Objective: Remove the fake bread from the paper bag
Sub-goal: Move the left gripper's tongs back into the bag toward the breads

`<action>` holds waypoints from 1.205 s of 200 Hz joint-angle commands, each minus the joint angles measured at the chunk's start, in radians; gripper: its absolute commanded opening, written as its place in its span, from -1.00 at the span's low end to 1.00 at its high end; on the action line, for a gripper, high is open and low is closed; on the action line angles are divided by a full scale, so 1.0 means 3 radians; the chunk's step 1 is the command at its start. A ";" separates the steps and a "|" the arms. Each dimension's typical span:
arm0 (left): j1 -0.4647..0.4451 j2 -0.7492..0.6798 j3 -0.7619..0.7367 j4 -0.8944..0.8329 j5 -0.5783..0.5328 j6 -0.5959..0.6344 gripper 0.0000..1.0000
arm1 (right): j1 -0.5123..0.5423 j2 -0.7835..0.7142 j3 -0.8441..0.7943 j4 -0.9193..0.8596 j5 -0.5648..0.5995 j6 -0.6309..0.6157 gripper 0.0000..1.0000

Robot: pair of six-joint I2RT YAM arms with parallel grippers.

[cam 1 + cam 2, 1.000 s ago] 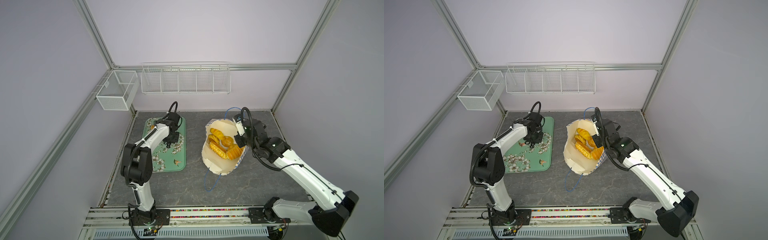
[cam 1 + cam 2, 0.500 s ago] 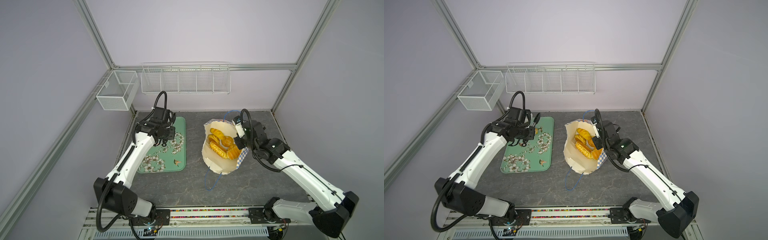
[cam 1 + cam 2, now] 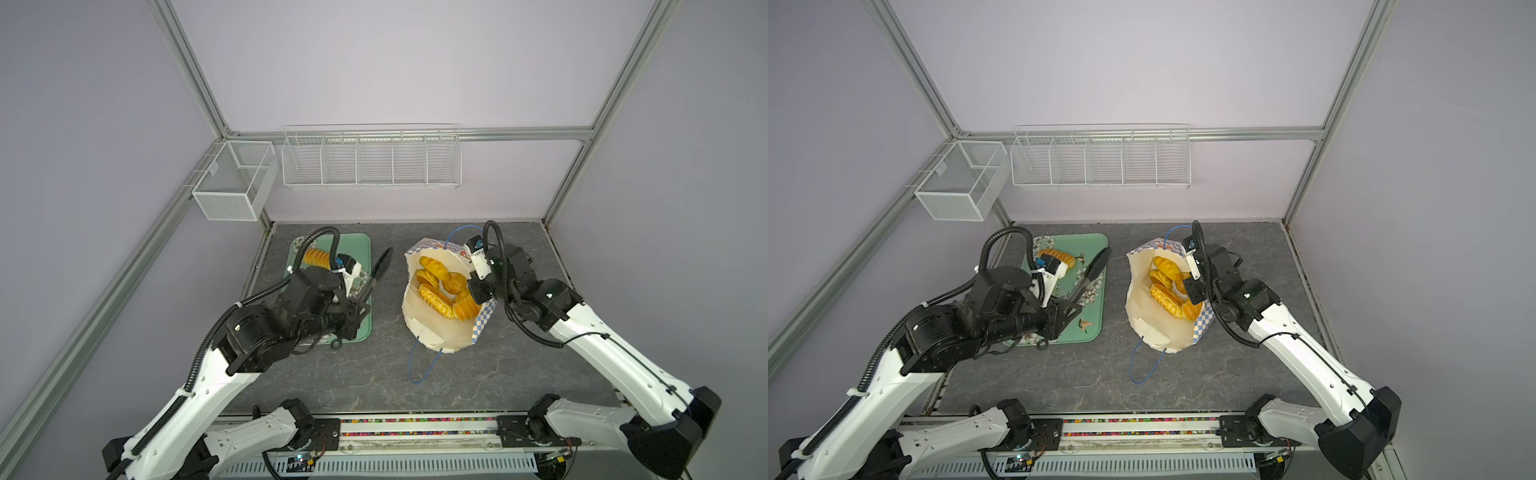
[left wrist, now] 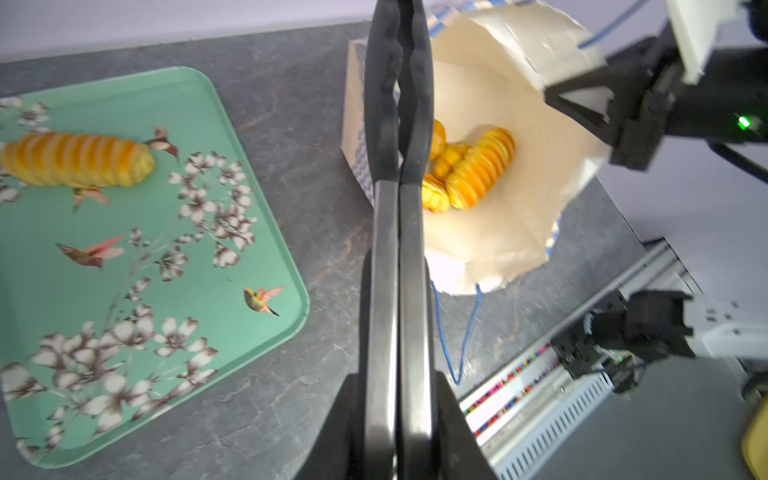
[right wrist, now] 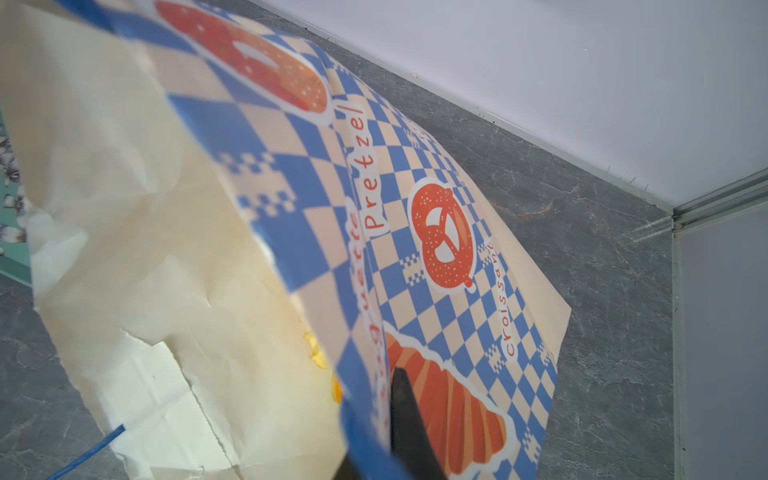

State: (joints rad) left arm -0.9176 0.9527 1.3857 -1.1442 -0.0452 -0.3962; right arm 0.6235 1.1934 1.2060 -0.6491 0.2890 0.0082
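Note:
The paper bag (image 3: pixel 440 332) lies tilted on the table with its mouth open upward, cream inside and blue checks outside (image 5: pixel 415 249). Several pieces of fake bread (image 3: pixel 440 286) (image 4: pixel 478 170) lie inside it. One ribbed loaf (image 3: pixel 316 257) (image 4: pixel 75 160) rests on the green tray (image 3: pixel 361 249). My right gripper (image 3: pixel 478 293) (image 5: pixel 374 415) is shut on the bag's right rim. My left gripper (image 3: pixel 360 305) (image 4: pixel 398 374) is shut on black tongs (image 3: pixel 376 270) (image 4: pixel 399 166). The tongs are closed and empty, over the gap between tray and bag.
A white wire rack (image 3: pixel 370 160) hangs on the back wall and a mesh basket (image 3: pixel 232 183) on the left wall. One blue cord handle (image 3: pixel 424 365) trails on the grey table in front of the bag. The arm rail (image 3: pixel 415 424) runs along the front edge.
My left arm has pulled back from the far end of the tray toward the front, carrying the tongs. The loaf on the tray now shows. The bag and right gripper have stayed put.

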 commanded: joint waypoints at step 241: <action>-0.1124 0.1264 -0.1555 0.2654 -0.0536 -0.2264 -0.26 | 0.0328 -0.0040 -0.0366 -0.0139 -0.0340 0.0524 -0.86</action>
State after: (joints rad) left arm -1.2594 1.3426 0.9417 -0.4480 -0.1867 -1.0225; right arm 0.6987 1.1633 1.1175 -0.6682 0.2047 0.1398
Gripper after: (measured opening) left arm 0.362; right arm 0.072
